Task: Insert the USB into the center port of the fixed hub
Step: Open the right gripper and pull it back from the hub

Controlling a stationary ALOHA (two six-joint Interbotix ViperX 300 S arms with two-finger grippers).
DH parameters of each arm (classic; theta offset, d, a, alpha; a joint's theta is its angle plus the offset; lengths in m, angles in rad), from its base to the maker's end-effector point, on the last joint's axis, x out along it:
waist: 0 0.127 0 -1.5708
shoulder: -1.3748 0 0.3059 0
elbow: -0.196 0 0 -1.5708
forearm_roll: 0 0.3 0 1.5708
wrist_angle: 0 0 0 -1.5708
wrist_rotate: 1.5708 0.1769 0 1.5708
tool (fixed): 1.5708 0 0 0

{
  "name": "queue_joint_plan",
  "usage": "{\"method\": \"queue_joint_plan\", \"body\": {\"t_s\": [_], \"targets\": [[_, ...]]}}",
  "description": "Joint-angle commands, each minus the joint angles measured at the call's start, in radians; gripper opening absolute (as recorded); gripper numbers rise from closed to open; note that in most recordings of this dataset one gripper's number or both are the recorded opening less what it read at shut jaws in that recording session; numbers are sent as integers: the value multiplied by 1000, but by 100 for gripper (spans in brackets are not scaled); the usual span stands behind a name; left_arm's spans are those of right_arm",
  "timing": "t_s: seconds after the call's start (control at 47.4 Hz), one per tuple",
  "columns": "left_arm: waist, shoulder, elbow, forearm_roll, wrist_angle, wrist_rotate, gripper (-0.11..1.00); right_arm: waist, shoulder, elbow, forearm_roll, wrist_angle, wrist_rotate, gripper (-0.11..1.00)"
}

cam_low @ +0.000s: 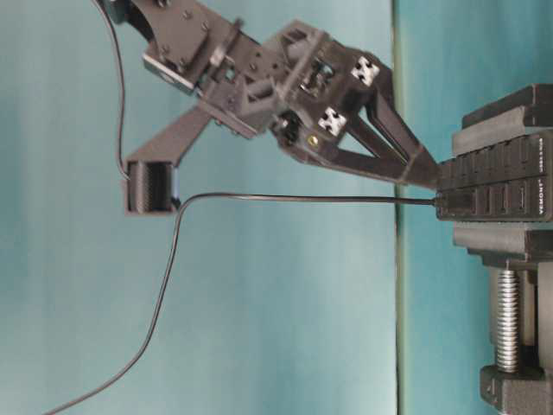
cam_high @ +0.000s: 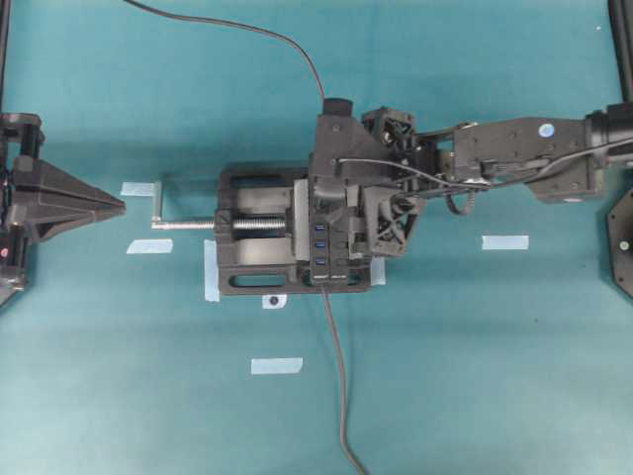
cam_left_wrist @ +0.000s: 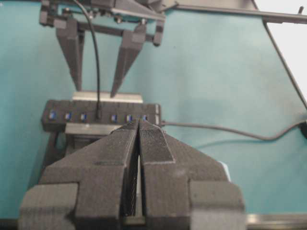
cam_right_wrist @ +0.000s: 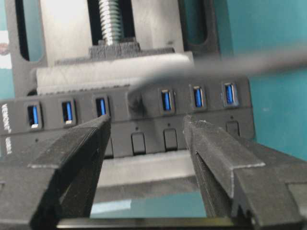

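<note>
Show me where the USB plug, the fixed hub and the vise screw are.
USB plug (cam_left_wrist: 98,115): left wrist view, body seated in the center port.
fixed hub (cam_right_wrist: 144,125): right wrist view, black front face.
vise screw (cam_high: 252,225): overhead view, threaded shaft.

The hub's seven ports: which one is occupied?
The center port of the fixed hub: the USB sits in it, while three blue slots each side stay empty.

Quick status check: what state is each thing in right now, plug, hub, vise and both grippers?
USB plug: seated in the hub's center port, cable trailing away.
Hub: clamped in the vise, six blue ports free.
Vise: closed on the hub.
Right gripper: open, holding nothing.
Left gripper: shut, empty.
</note>
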Motion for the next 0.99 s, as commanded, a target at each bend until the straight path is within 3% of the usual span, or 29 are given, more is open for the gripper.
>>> {"method": "queue_joint_plan", "body": {"t_s": [0.0, 0.464, 0.97], "targets": [[0, 6, -11, 2, -5, -2, 0, 0, -46, -2, 0, -6, 0, 74], [2, 5, -11, 2, -6, -2, 0, 0, -127, 67, 0, -100, 3, 74], [2, 6, -9, 2, -6, -2, 0, 0, -178, 104, 0, -103, 6, 74]]}}
